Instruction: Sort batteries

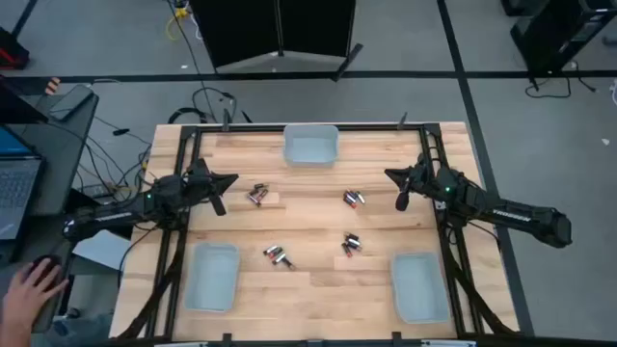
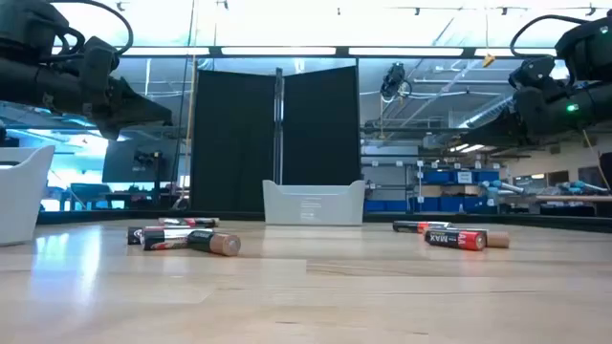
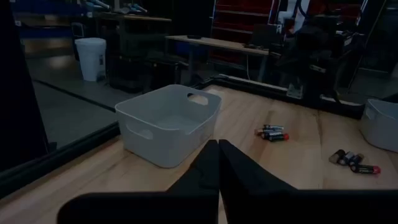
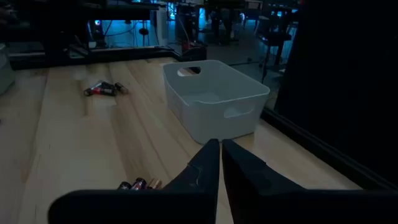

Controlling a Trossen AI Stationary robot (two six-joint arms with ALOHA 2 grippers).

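Observation:
Batteries lie in four small clusters on the wooden table: one point(image 1: 255, 196) left of centre, one point(image 1: 354, 199) right of centre, one point(image 1: 278, 255) and one point(image 1: 351, 244) nearer the near edge. Each cell lies on its side. My left gripper point(image 1: 231, 180) hovers shut above the table's left part, left of the first cluster; in its wrist view the fingers point(image 3: 219, 163) meet. My right gripper point(image 1: 389, 174) hovers shut at the right, beside the second cluster; its fingers point(image 4: 216, 163) meet too. Neither holds anything.
Three pale trays stand on the table: one point(image 1: 310, 146) at the far edge's middle, one point(image 1: 211, 278) near left, one point(image 1: 417, 285) near right. A person's hand point(image 1: 34, 287) rests on a mouse off the table's left, beside a laptop. Bare wood lies between the clusters.

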